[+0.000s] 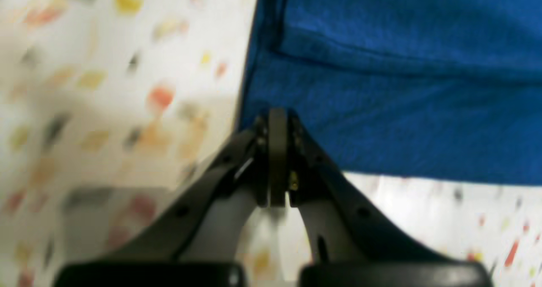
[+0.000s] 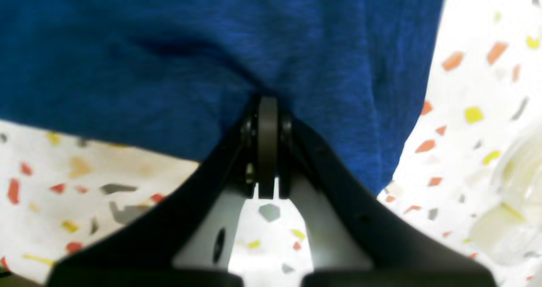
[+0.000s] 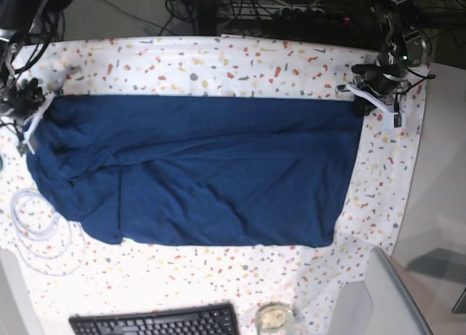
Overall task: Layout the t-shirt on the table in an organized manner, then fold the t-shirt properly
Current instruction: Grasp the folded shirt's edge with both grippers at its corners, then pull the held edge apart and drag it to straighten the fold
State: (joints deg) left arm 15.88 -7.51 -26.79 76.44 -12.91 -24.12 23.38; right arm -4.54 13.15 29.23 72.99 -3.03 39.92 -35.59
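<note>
Operator: Report the work surface and the garment.

Technician: The table (image 3: 218, 62), white with coloured flecks, fills the base view. The t-shirt (image 3: 204, 167) lies spread across its middle, long axis running left to right. The far edge is straight and taut. The near edge is straight on the right; the near left portion is bunched in folds.

Operator: State of the left arm?

Technician: The left gripper (image 1: 277, 113) sits at the far right corner of the fabric, seen at the right of the base view. Its jaws are clenched flush together at the cloth's edge. Whether fabric is pinched between them cannot be told.

Operator: And the right arm?

Technician: The right gripper (image 2: 267, 103) sits at the far left corner. Jaws clenched together, tips pressed into the cloth, which puckers around them.

Operator: Smaller items?

Technician: A black keyboard (image 3: 156, 322) at the near edge, a coiled white cable (image 3: 33, 226) near left, a small glass (image 3: 274, 318) right of the keyboard.
</note>
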